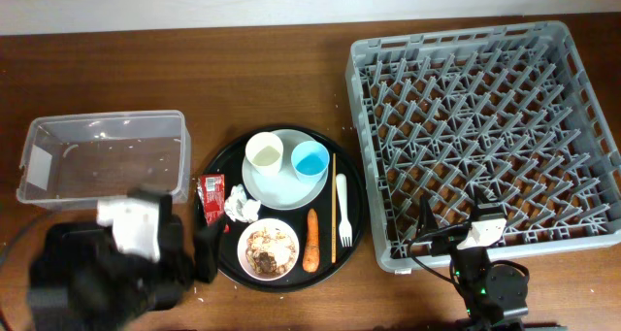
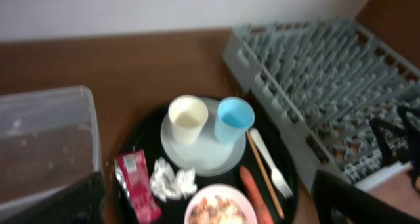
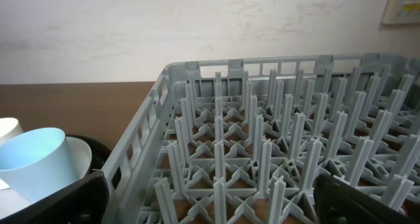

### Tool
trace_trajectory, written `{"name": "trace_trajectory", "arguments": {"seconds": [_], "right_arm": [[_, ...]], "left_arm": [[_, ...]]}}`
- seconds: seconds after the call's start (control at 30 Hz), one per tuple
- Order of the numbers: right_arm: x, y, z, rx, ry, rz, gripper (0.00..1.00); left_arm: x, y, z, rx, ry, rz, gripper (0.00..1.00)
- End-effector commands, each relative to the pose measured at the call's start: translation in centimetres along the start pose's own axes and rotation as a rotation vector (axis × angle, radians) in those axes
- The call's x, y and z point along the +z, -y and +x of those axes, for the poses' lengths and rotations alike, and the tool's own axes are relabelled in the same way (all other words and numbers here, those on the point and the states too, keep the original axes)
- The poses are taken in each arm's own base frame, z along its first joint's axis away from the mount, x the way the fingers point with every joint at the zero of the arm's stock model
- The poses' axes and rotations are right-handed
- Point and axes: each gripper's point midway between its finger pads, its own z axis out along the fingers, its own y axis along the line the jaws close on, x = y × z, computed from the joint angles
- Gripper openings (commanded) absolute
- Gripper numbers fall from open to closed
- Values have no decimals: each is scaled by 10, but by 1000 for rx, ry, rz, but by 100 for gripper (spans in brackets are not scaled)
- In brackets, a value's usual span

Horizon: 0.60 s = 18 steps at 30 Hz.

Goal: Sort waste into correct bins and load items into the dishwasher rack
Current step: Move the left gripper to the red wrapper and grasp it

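The left gripper (image 2: pixel 207 184) hangs over the near-left part of the tabletop. Its dark fingers (image 2: pixel 65 201) are spread wide at the two lower corners of the wrist view, with nothing between them. In the overhead view the left arm is a blur, so its exact height cannot be told.

The nearest waste is the red snack wrapper (image 1: pixel 212 197), which lies flat on the left rim of the round black tray (image 1: pixel 225 156) at mid-table, with the crumpled tissue (image 1: pixel 242 207) just beside it. The likely step is taking one of these for a bin. The clear tub (image 1: pixel 102 156) waits by the left edge; the shallow black bin is not clearly seen.

To do it well, the fingers should come straight down and straddle the wrapper across its narrow side, since a flat foil piece slips from a shallow pinch. They should also stay clear of the tissue and of the bowl (image 1: pixel 269 248) of food scraps close by towards the near edge — a nudge there would spill crumbs.

The right gripper (image 3: pixel 210 184) is also spread and empty. It sits at the near edge of the dishwasher rack (image 1: pixel 485 127), which fills the right side of the table — no items are loaded yet.
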Motion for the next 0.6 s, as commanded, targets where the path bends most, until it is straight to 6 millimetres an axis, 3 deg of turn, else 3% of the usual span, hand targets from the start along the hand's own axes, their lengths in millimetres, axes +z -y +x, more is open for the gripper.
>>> {"name": "trace_trajectory", "arguments": {"seconds": [0.0, 0.03, 0.17, 0.2, 0.23, 0.33, 0.47, 0.57], "right_arm": [[0, 0, 2, 4, -4, 0, 99], [0, 0, 2, 4, -4, 0, 99], [0, 0, 2, 4, -4, 0, 99], [0, 0, 2, 4, -4, 0, 99], [0, 0, 2, 4, -4, 0, 99], [0, 0, 2, 4, -4, 0, 99], [0, 0, 2, 4, -4, 0, 99], [0, 0, 2, 4, -4, 0, 99]], "left_arm": [[24, 7, -11, -78, -157, 96, 99], [33, 11, -11, -99, -193, 146, 99], [67, -2, 10, -157, -359, 145, 99], [72, -6, 13, -168, -384, 136, 95], [78, -13, 21, -195, -431, 104, 64], [78, -60, 56, -341, -592, -211, 38], [72, -83, 70, -377, -624, -399, 37], [80, -82, 82, -383, -637, -435, 37]]}}
